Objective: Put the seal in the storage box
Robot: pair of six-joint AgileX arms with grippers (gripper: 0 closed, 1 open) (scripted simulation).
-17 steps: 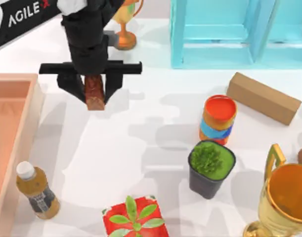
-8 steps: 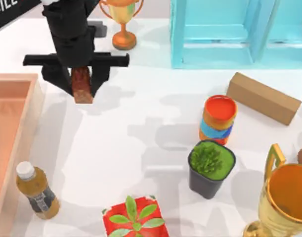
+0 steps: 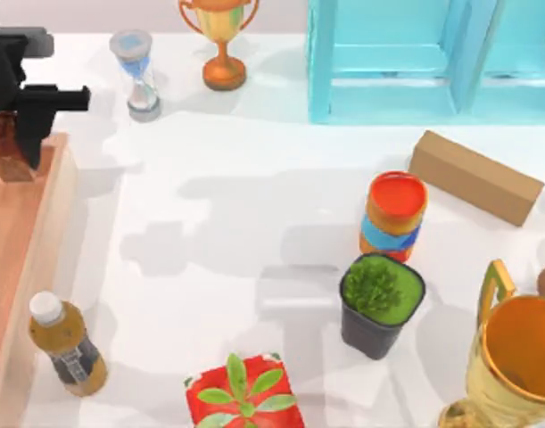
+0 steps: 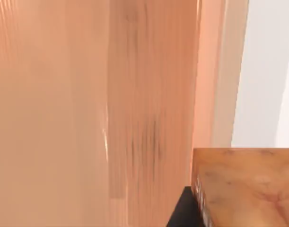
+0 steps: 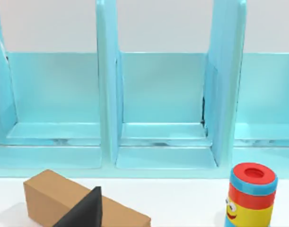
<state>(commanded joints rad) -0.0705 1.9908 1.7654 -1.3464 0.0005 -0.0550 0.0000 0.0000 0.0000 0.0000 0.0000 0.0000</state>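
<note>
The seal [image 3: 3, 147] looked a small, rigid, fairly light block with flat faces, best pinched across two opposite sides, and the left gripper [image 3: 6, 152] was clenched on it just so. It hung between the fingers over the storage box [image 3: 60, 192], at the desk's far left corner, just inside the box's right-hand wall.

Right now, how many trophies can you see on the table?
2. One small trophy stands at the far edge beside the hourglass; one large trophy sits at the near right corner. More may lie outside the view.
</note>
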